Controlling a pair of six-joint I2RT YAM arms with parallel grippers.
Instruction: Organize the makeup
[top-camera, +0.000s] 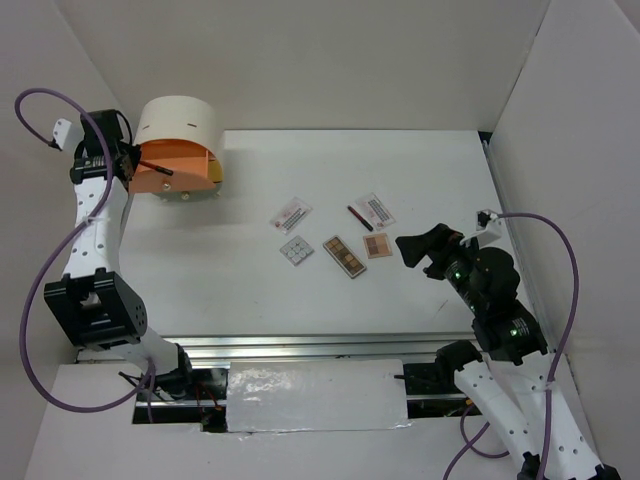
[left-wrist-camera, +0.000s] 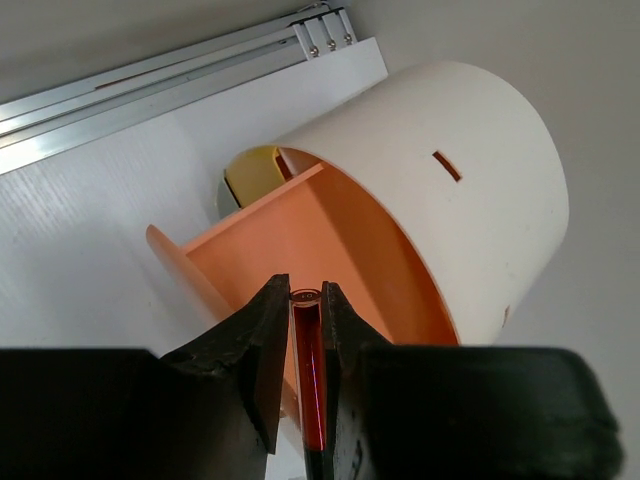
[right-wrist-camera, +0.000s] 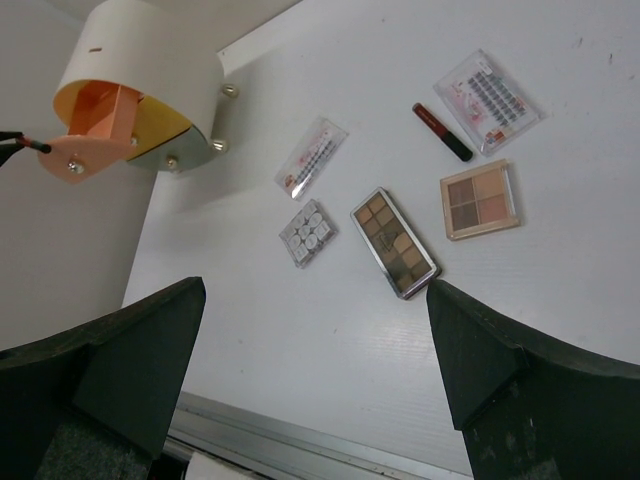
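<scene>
Overhead, a plain white tabletop (top-camera: 220, 280) sits boxed in by white walls (top-camera: 300, 60), with a metal rail (top-camera: 300, 345) along its near edge. Six pieces of makeup lie loose near the middle: two brown palettes, a long palette (top-camera: 344, 256) and a square palette (top-camera: 377, 244); one white palette (top-camera: 296, 250); two printed sachets, the left sachet (top-camera: 291, 213) and the right sachet (top-camera: 375, 209); one red-and-black pencil (top-camera: 359, 217). A second, red pencil (left-wrist-camera: 310, 370) is clamped in the left pincer (left-wrist-camera: 305, 295) over the orange drawer (left-wrist-camera: 300, 240) swung out of the cream drawer box (top-camera: 180, 122) at the far left. The right pincer (right-wrist-camera: 312, 295) hangs released, jaws wide, just right of the palettes.
</scene>
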